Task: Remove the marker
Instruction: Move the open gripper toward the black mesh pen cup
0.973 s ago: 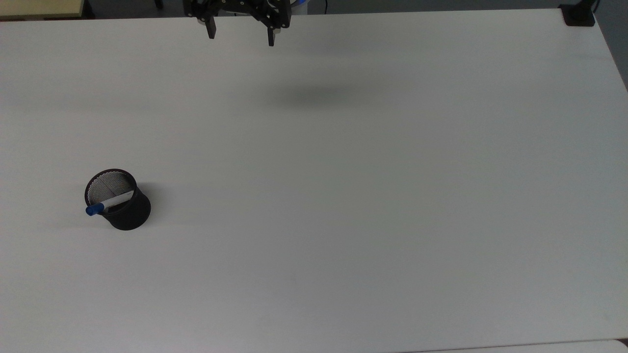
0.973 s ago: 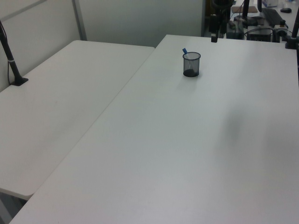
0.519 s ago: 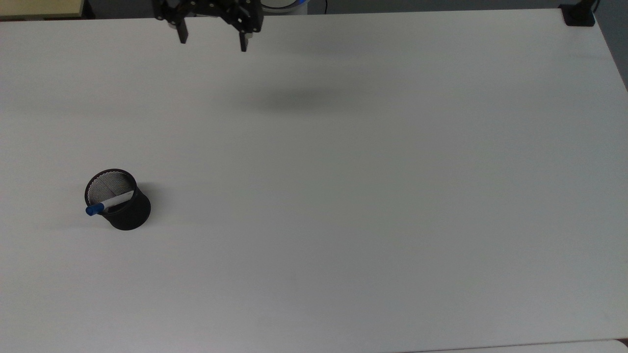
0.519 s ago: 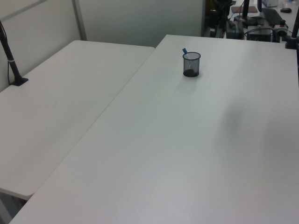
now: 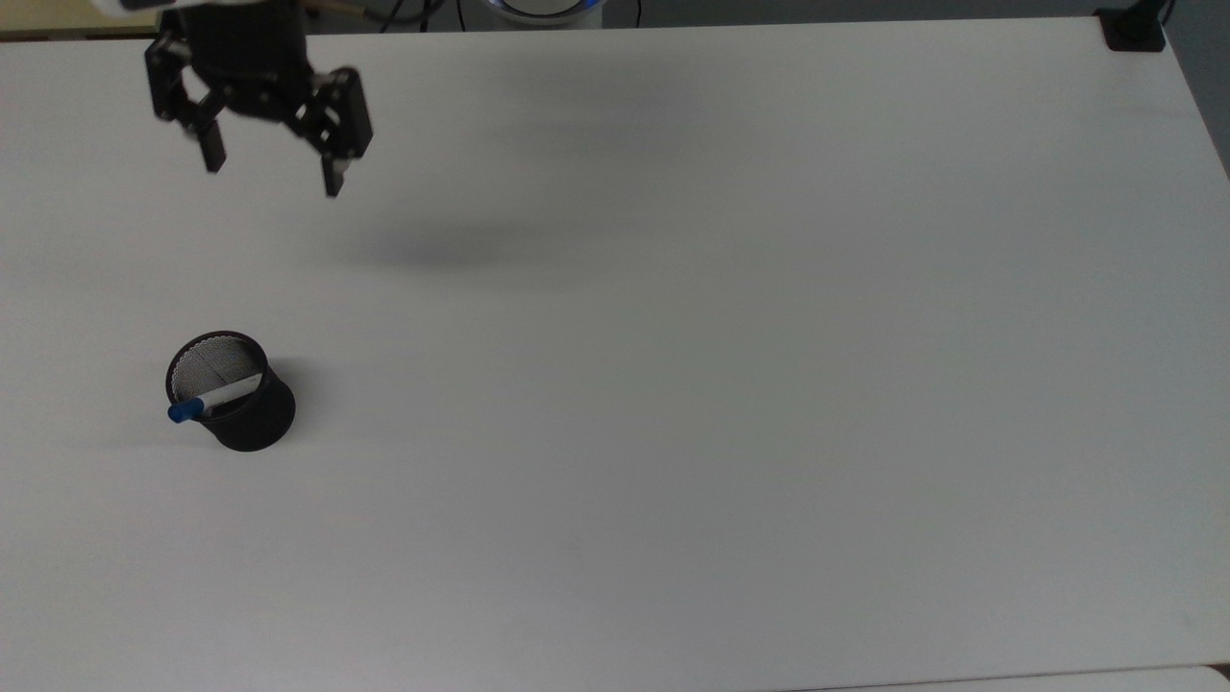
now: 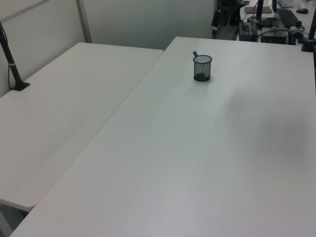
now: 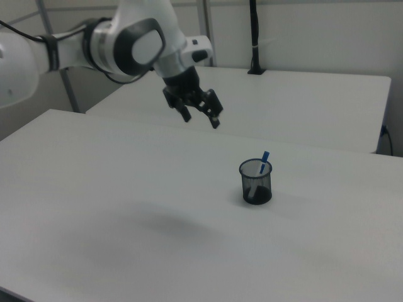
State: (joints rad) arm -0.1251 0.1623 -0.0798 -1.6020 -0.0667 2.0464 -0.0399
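While raised over the table (image 5: 673,384), gripper (image 5: 272,179) spread wide, empty, marker (image 5: 213,400) in mesh cup (image 5: 252,423)

Even, diffuse light; soft shadows

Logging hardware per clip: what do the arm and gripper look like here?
The arm has glossy white rounded shells with dark grey joint sections. The gripper is all black, an angular body ending in two slim straight fingers. Dark cables run near its base.
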